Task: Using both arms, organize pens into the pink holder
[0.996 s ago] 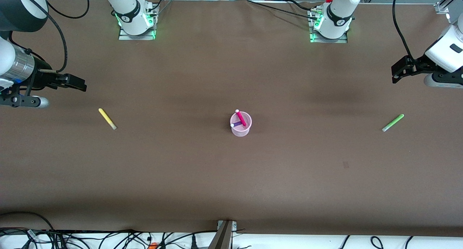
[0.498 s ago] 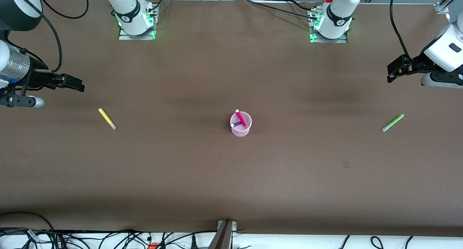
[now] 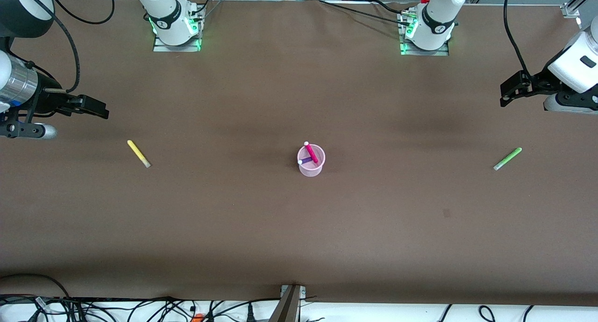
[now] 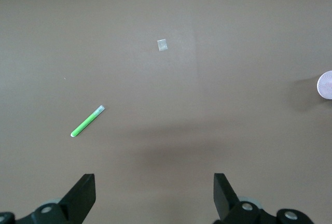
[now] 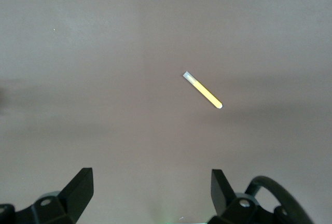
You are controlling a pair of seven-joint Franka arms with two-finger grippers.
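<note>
The pink holder (image 3: 310, 161) stands upright at mid-table with a magenta pen (image 3: 311, 153) and a dark purple pen (image 3: 306, 161) leaning inside it. A yellow pen (image 3: 138, 153) (image 5: 203, 90) lies flat toward the right arm's end. A light green pen (image 3: 507, 159) (image 4: 87, 122) lies flat toward the left arm's end. My right gripper (image 3: 96, 109) (image 5: 150, 182) hangs open and empty over bare table beside the yellow pen. Over the table near the green pen, my left gripper (image 3: 509, 90) (image 4: 154, 185) is open and empty too. The holder's rim (image 4: 326, 85) shows at the edge of the left wrist view.
A small pale square mark (image 3: 446, 213) (image 4: 162, 44) sits on the brown table cover. The two arm bases (image 3: 176, 27) (image 3: 425, 32) stand along the table's edge farthest from the front camera. Cables and a metal bracket (image 3: 290, 303) line the nearest edge.
Both grippers shifted slightly over the second: the left one a little toward the bases and mid-table, the right one a little toward its own end. Pens and holder stayed put.
</note>
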